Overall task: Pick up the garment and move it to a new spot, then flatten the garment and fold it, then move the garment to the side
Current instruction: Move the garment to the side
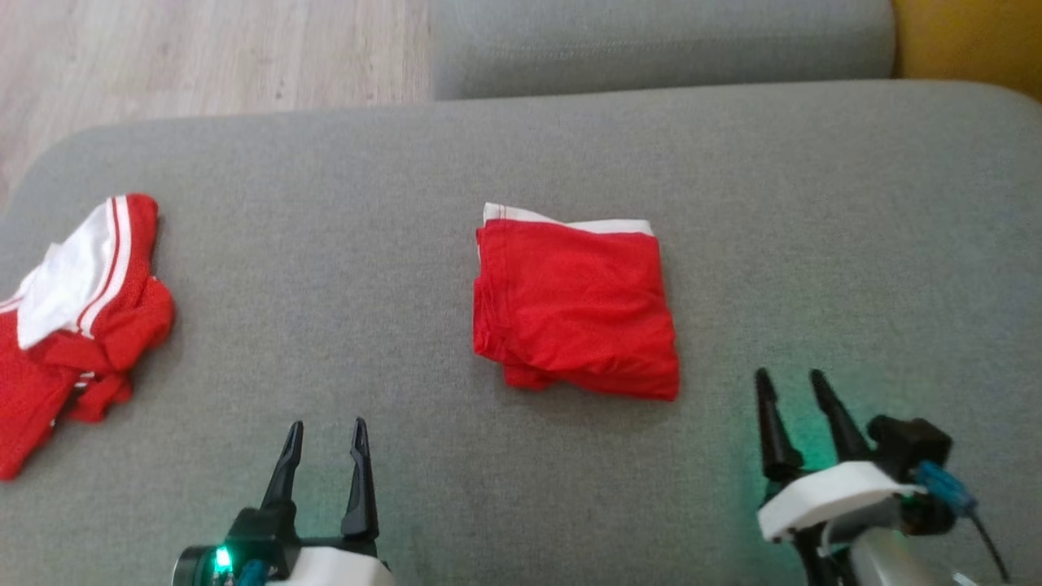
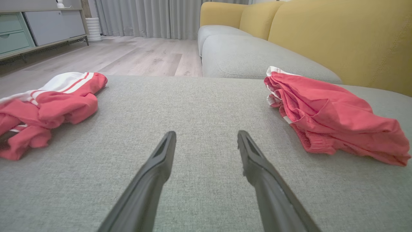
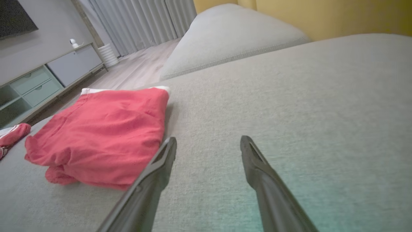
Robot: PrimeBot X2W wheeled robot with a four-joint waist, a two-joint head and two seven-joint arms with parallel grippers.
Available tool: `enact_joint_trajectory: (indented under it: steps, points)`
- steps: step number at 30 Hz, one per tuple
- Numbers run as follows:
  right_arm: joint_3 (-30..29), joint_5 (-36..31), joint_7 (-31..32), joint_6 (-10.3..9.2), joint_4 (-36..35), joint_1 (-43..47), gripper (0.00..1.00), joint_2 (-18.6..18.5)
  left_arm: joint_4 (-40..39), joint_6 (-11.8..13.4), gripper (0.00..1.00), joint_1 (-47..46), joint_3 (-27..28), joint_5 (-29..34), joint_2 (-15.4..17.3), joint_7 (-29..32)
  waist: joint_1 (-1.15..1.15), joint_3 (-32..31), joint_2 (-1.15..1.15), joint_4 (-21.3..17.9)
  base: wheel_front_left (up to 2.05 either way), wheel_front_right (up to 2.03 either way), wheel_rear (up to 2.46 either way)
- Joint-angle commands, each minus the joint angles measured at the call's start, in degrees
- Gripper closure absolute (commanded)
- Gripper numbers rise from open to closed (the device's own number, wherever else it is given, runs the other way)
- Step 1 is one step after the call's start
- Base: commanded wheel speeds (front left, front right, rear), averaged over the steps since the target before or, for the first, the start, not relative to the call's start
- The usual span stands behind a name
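Note:
The garment (image 1: 578, 309) lies folded into a rough red square with a white strip along its far edge, in the middle of the grey cushion (image 1: 814, 203). In the left wrist view the garment (image 2: 328, 112) lies to the right of the fingers; in the right wrist view the garment (image 3: 103, 135) lies to the left. My left gripper (image 1: 326, 423) is open and empty near the front edge, left of the garment. My right gripper (image 1: 789, 374) is open and empty, just right of the garment's near corner. Neither one touches the cloth.
A second red shirt with a white, red-striped sleeve (image 1: 73, 317) lies crumpled at the cushion's left end. Beyond the far edge are another grey cushion (image 1: 651, 41) and wooden floor (image 1: 203, 49). A yellow backrest (image 2: 338, 32) runs along the right.

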Motion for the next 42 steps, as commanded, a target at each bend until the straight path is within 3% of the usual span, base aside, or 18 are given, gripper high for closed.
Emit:
enact_joint_trajectory:
  steps: [1,10,19,21,23,28,35,36,42]
  points:
    - [1.9,0.1,-0.6,-0.04,-1.4,-3.3,0.0,-0.1,-1.9,0.2,0.0,-2.2,1.2,-0.1,0.4,-0.3,0.0,0.8,0.0,0.3,0.0,0.0,0.0]
    - [6.8,0.6,-0.6,-0.04,5.7,-14.5,0.0,-0.1,-1.9,0.1,0.0,-5.3,-2.1,-0.9,0.4,-0.3,0.0,6.5,0.0,3.9,0.0,0.0,0.0]
    - [8.9,0.4,2.6,-0.04,20.6,-23.6,0.0,-0.1,-1.7,0.6,0.0,-7.2,-4.0,-2.0,0.4,-0.3,0.0,10.1,0.0,7.4,0.0,0.0,0.0]
    - [9.6,0.5,2.7,-0.04,22.8,-24.2,1.0,-0.1,-1.7,0.7,0.0,-7.4,-3.8,-2.0,0.4,-0.3,0.0,10.3,0.0,7.3,0.0,0.0,0.0]
    - [10.1,1.7,2.0,-0.04,24.0,-24.4,1.0,-0.1,-1.7,0.8,0.0,-7.4,-3.4,-2.0,0.4,-0.3,0.0,10.3,0.0,6.4,0.0,0.0,0.0]
    - [11.0,3.8,-0.3,-0.04,24.1,-23.9,1.0,-0.1,-2.1,-0.1,0.0,-7.1,-2.5,-0.9,0.4,-0.3,0.0,8.1,0.0,-0.4,0.0,0.0,0.0]
    - [12.6,6.4,-0.6,-0.04,18.6,-21.2,1.0,-0.1,-3.6,-2.4,0.0,-9.2,-4.0,1.0,0.4,-0.3,0.0,7.5,0.0,-15.0,0.0,0.0,0.0]
    - [12.6,6.4,-0.6,-0.04,18.6,-21.2,1.0,-0.1,-3.6,-2.4,0.0,-9.2,-4.0,1.0,0.4,-0.3,0.0,7.5,0.0,-15.0,0.0,0.0,0.0]
    - [14.6,7.7,-0.6,-0.04,14.7,-17.5,1.0,-0.1,-3.5,-4.0,0.0,-9.6,-5.9,1.7,0.4,-0.3,0.0,7.1,0.0,-26.7,0.0,0.0,0.0]
